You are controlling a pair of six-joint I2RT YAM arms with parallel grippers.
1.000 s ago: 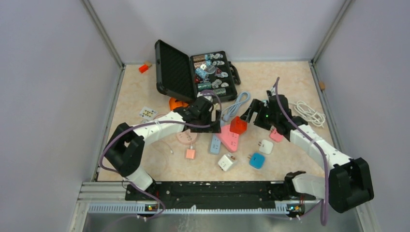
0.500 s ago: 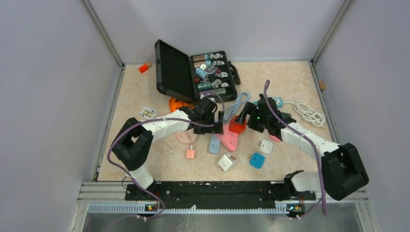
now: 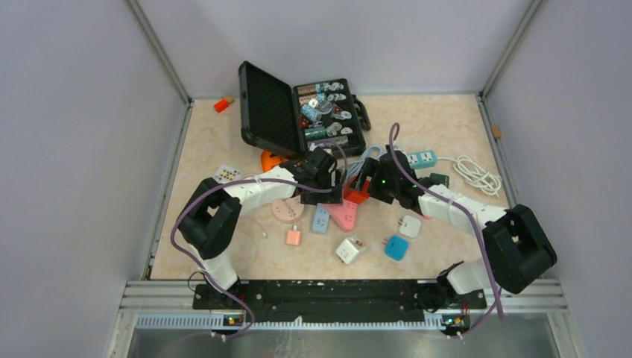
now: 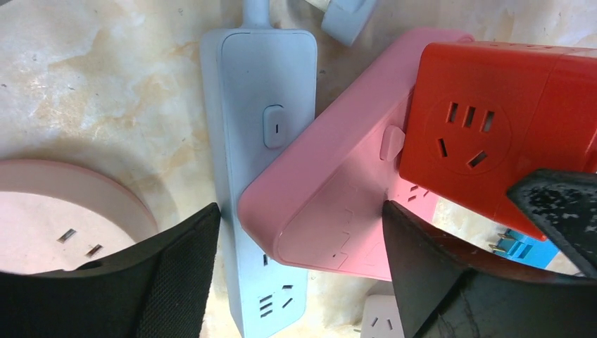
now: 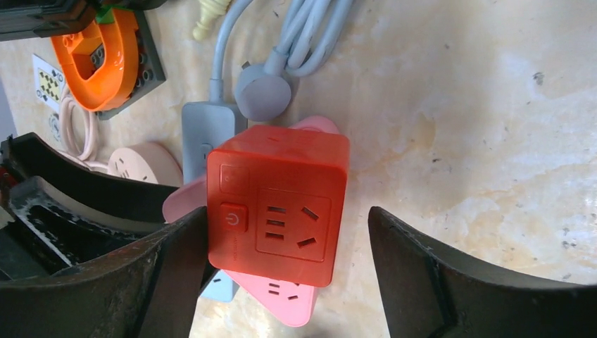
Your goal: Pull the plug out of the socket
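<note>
The pink socket strip (image 4: 331,204) is lying flat on the marbled table (image 5: 479,105), and the red cube plug (image 5: 281,204) is sitting plugged into the strip's top face toward one end, with pink edges peeking out around it. The left gripper (image 4: 299,211) is straddling the strip's other end with its jaws spread. One finger is standing clear of the strip's long edge, just beyond the pale blue strip (image 4: 260,84) that is lying pressed against that edge, while the other is hanging over the strip's opposite edge just beside the plug; nothing is clamped. The right gripper (image 5: 287,211) is bracketing the plug on the strip, also wide open: one finger is touching or nearly touching the cube's side, and the other is standing off with bare table showing between. Room around the strip is tight on the side where the blue strip and, just past it, the round pink socket (image 4: 49,211) are crowding in — the opposite side is opening onto bare tabletop. A grey round plug (image 5: 262,91) and its cable are lying just beyond the strip's end nearest the cube.
</note>
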